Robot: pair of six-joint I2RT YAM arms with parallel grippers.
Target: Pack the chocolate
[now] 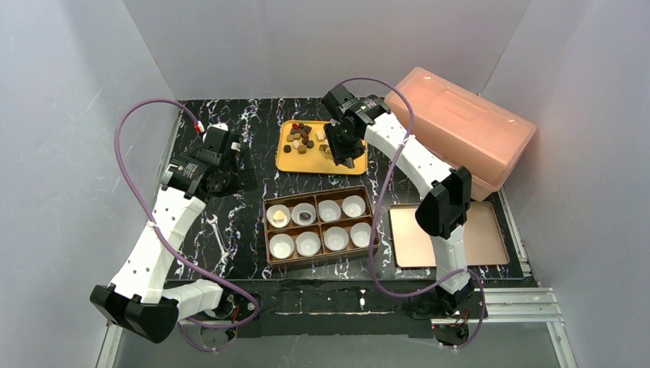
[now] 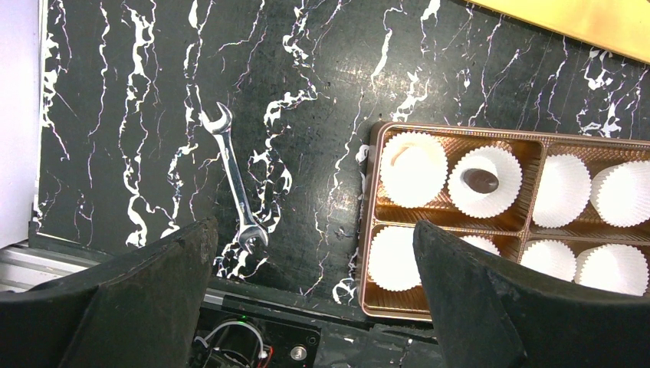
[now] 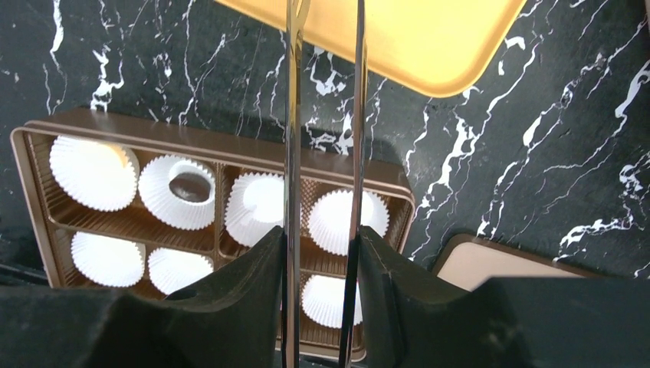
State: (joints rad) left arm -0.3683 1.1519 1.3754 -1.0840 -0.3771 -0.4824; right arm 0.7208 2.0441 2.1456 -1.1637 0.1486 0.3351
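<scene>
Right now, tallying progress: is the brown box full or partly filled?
Partly filled: the brown box holds a light chocolate and a dark chocolate; six paper cups sit empty.

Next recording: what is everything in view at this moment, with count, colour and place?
loose chocolate: a small heap, too small to count; dark brown, light brown and cream; on the yellow tray
yellow tray: one, far centre of the table
box: one, brown, four compartments, centre
paper cups: eight, white, two in each compartment
packed chocolate: two, one light and one dark, in the far row's two leftmost cups
wrench: one, silver, left of the box
container: one, pink, far right
flat lid: one, brown rim, right of the box
table: black marble
tongs: one pair, metal, in the right gripper
right gripper: shut on the tongs, at the yellow tray
left gripper: open, empty
</scene>
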